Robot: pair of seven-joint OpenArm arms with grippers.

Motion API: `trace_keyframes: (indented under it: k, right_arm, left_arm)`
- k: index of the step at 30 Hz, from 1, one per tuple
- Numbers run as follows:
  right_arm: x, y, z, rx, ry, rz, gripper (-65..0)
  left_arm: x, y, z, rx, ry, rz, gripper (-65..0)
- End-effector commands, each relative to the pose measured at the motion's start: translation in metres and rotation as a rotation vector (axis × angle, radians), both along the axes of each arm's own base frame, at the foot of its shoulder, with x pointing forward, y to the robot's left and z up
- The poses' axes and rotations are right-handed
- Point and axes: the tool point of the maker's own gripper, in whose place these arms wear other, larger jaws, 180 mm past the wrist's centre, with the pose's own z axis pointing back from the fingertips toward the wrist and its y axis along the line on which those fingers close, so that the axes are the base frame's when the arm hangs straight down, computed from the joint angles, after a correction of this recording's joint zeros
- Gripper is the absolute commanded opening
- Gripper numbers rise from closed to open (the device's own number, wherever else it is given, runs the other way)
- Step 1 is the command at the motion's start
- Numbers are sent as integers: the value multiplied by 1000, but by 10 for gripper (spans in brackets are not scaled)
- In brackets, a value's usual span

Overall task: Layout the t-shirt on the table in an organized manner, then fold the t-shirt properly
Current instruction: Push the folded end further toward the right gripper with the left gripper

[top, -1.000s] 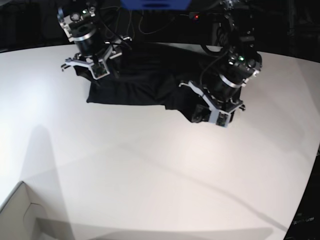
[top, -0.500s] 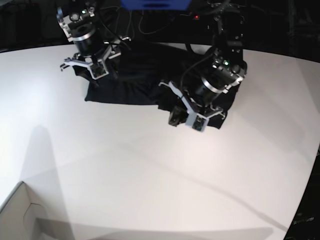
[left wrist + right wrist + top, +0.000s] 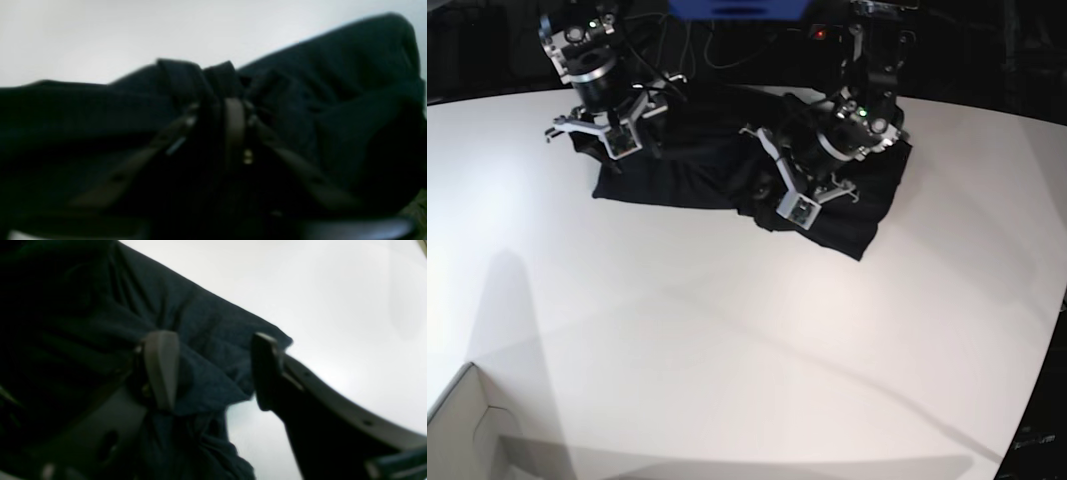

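Below the right gripper's (image 3: 213, 370) jaws, spread wide apart, lies a loose corner of the black t-shirt (image 3: 717, 160); one finger hovers above the fabric, the other finger stands clear over bare white table (image 3: 727, 340). Nothing pinched there. Ahead of the left gripper's (image 3: 220, 110) jaws the cloth bunches into a ridge; view is dark and blurred, so released or clenched cannot be told. T-shirt lies crumpled on the table under both arms.
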Motion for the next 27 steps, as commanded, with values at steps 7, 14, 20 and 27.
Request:
trace_keyframes:
  k: [7, 14, 20, 27]
  right_arm:
    - [5, -17, 22, 159, -89, -116, -185]
    - [-8, -21, 13, 313, -22, -201, -185]
    - [-21, -12, -11, 379, 135, -225, -185]
    - [-17, -18, -38, 400, 187, -264, -185]
  left_arm:
    - [2, -7, 27, -46, -80, -17, -234]
    - [13, -7, 83, -128, -216, 1, -200]
    - [12, 14, 79, -74, -224, -18, -200]
    - [11, 60, 18, -13, -68, 81, -200]
